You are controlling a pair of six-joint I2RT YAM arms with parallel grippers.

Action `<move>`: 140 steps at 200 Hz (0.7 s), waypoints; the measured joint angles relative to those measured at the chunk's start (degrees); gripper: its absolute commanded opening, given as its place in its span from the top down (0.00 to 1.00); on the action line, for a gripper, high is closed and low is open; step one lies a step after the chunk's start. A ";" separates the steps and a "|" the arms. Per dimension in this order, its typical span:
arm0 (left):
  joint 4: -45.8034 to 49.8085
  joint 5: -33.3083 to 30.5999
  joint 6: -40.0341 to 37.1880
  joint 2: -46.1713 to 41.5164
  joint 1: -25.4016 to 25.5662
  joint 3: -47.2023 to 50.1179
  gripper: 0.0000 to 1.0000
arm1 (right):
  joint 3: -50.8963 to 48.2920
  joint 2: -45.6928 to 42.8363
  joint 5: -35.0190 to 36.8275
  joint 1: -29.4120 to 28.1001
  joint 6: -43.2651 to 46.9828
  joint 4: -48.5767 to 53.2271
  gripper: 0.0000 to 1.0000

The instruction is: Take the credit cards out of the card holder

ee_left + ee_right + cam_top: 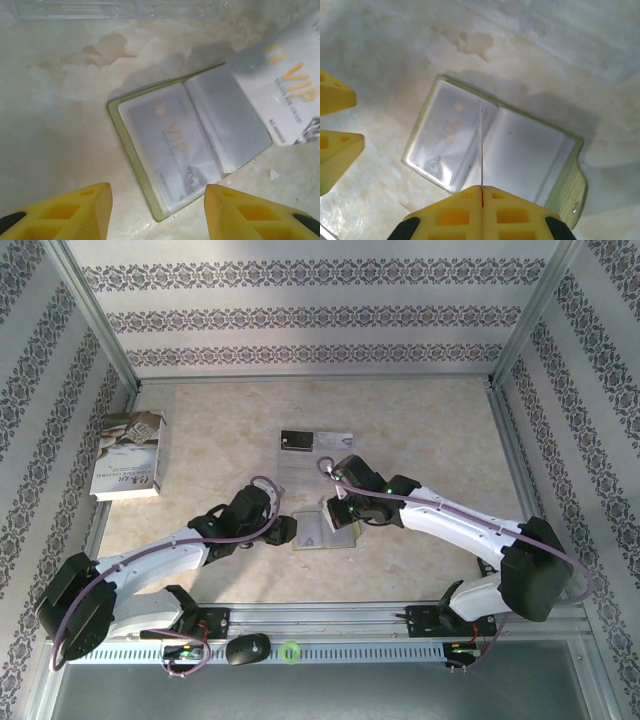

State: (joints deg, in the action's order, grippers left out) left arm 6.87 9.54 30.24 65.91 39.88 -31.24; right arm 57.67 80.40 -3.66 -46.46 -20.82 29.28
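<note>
At mid-table, card holder (pixel 227 125): we see it lying open and flat, grey inside facing up, its yellow-green edge showing around the border.
Pocketed card (pixel 170 145): a silvery card with faint orange VIP print sits in the left-hand pocket, as the left wrist view has it, under the clear cover. The pocket beside it looks empty.
Held card (pixel 285 90): a second silvery VIP card hangs tilted over the holder's far right corner. From the right wrist we see it edge-on as a thin line above the fold. We cannot tell whether its lower edge touches the holder.
Right gripper (pixel 481 192): fingers pressed together, clamped on the held card.
Left gripper (pixel 157 212): fingers well apart with nothing between them, hovering just at the holder's left edge.
Black card (pixel 296 441): lies flat beyond the holder, on the far end of the clear plastic sheet (pixel 300 475).
Table (pixel 60 125): pale, marbled surface under everything.
Book (pixel 130 455): at the far left of the table, well apart from the holder.
</note>
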 measured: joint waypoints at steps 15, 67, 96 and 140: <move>0.42 0.96 0.02 -1.42 -0.79 0.13 0.47 | 3.85 0.02 0.52 0.61 6.03 0.76 1.00; 2.84 2.67 0.11 -5.01 -3.10 0.28 0.46 | 16.74 5.60 1.07 4.37 28.72 3.91 1.00; 4.17 3.21 0.20 -5.16 -4.44 0.28 0.46 | 24.85 11.69 1.14 4.37 40.37 8.39 1.00; 6.62 3.65 0.20 -4.33 -5.86 -0.26 0.47 | 37.94 19.23 2.10 7.37 53.05 15.72 1.00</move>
State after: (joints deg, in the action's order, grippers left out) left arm 13.50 13.19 30.44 61.58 34.02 -31.51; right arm 95.61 99.63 -1.56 -39.09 32.23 44.99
